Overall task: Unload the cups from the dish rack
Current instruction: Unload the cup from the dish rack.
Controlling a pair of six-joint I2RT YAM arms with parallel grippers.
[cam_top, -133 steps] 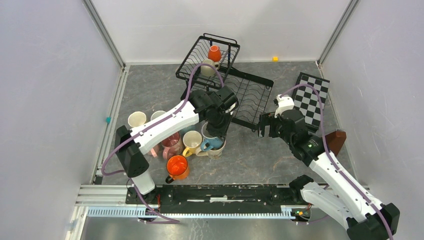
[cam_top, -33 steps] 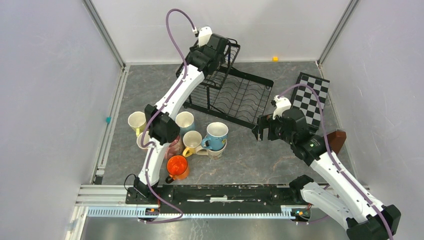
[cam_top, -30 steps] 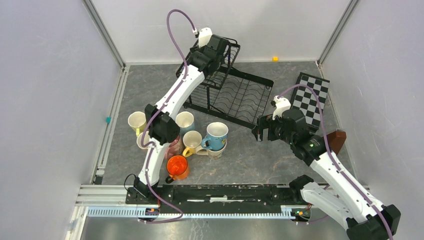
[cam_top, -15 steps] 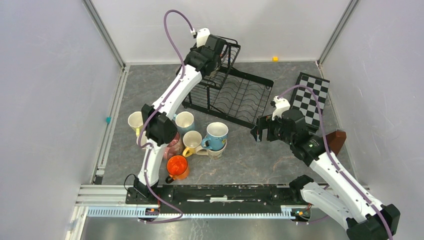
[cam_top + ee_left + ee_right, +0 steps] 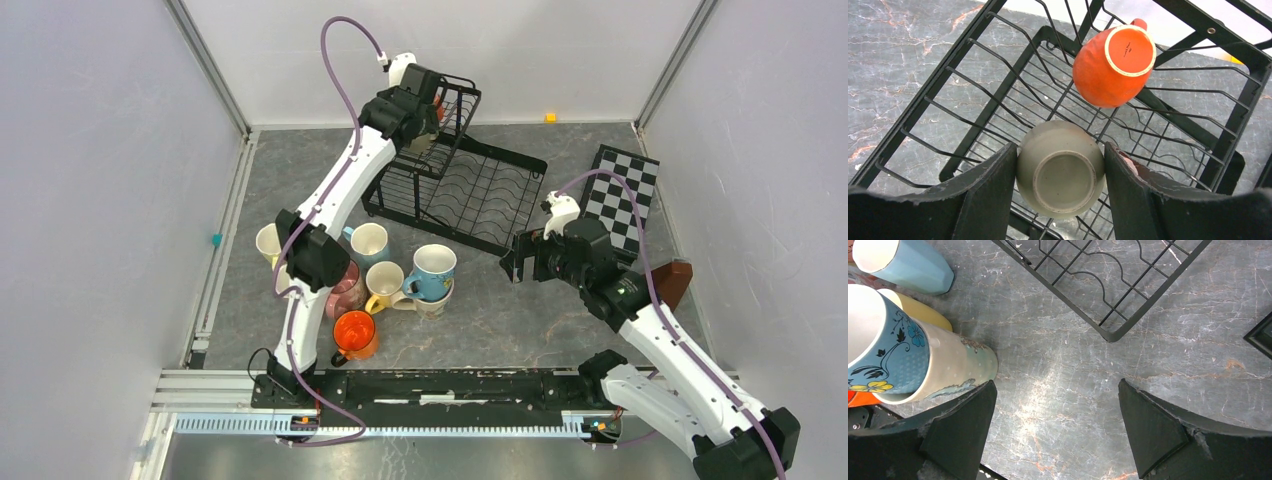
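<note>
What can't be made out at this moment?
- Top view: the left arm covers the dish rack's upper basket, so what it holds barely shows.
- Left wrist view: whether the left gripper's fingers press the beige cup or only flank it; its handle does not show.
- Top view: the arm's elbow hides most of the pink cup.
- Right wrist view: the left edge cuts the floral cup.

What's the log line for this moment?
left gripper: gripping beige cup in dish rack | right gripper: open, empty | orange cup: in rack
</note>
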